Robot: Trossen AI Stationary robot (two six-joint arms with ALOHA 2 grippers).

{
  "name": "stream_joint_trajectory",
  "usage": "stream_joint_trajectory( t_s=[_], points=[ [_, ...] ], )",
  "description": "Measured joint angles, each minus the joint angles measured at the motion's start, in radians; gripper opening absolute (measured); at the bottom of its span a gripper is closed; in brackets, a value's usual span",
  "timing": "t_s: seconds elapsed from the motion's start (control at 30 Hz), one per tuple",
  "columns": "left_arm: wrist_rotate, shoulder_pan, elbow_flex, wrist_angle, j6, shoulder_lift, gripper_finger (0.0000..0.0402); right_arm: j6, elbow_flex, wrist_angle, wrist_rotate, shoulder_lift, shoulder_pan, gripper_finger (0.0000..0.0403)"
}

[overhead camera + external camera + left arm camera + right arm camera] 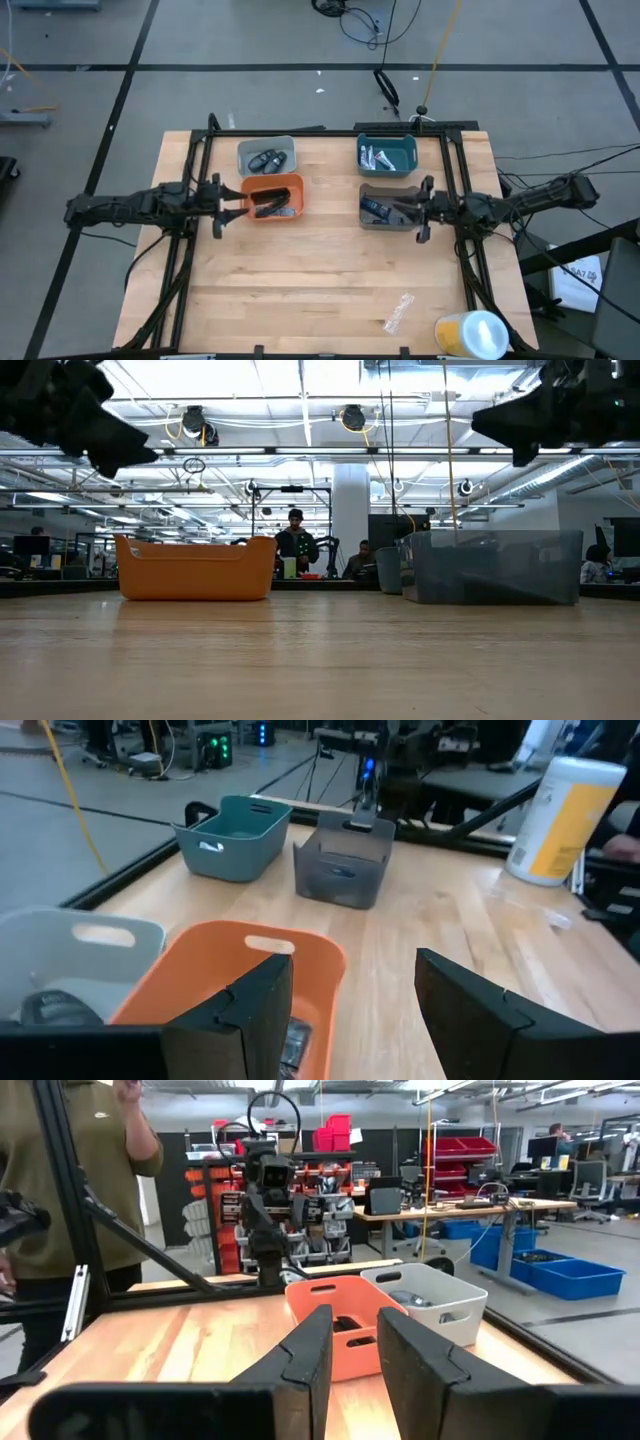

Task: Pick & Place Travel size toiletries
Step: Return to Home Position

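Four small bins stand on the far half of the table. The white bin (266, 158) holds dark grey oval pieces. The teal bin (387, 154) holds silvery-white tubes. Black stick-shaped pieces lie in the orange bin (273, 197), and dark blue tubes in the grey bin (388, 207). My left gripper (230, 205) hangs open and nearly level at the orange bin's left wall (230, 970), with nothing between its fingers (355, 970). My right gripper (414, 208) hangs at the grey bin's right wall, its fingers (355, 1315) a narrow gap apart and holding nothing.
A clear crinkled wrapper (398, 312) and a big yellow-and-white cylinder (472, 333) lie near the table's front right corner. The black frame rails (190, 170) run along both sides. The rest of the near half of the wooden tabletop (300, 290) is bare. People stand in the room beyond (295, 545).
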Motion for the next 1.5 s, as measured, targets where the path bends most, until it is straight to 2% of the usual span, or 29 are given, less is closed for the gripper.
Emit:
stream_joint_trajectory(
  t_s=[0.27,0.37,0.53,0.8,1.07,1.3,1.5],
  points=[
    [0.002,-0.001,-0.159,-0.006,-0.067,-0.217,0.0209,0.038,-0.129,-0.012,-0.003,-0.138,0.0,0.0073],
    [0.044,-0.001,-0.156,0.009,-0.034,-0.218,0.0209,0.063,-0.145,-0.076,-0.014,-0.184,0.003,0.0073],
    [0.052,-0.001,-0.157,-0.022,-0.033,-0.218,0.0209,0.074,-0.146,-0.169,-0.105,-0.229,0.006,0.0073],
    [0.097,-0.001,-0.157,-0.019,-0.017,-0.219,0.0209,0.031,-0.148,-0.247,-0.129,-0.232,0.006,0.0064],
    [0.098,-0.001,-0.157,-0.008,-0.015,-0.219,0.0209,0.042,-0.149,-0.253,-0.134,-0.232,0.006,0.0023],
    [0.098,-0.001,-0.158,-0.011,-0.012,-0.219,0.0209,0.037,-0.15,-0.253,-0.144,-0.232,0.006,0.0003],
    [0.097,-0.001,-0.158,-0.01,-0.005,-0.218,0.0209,0.028,-0.15,-0.243,-0.232,-0.255,0.006,0.0001]
  ],
)
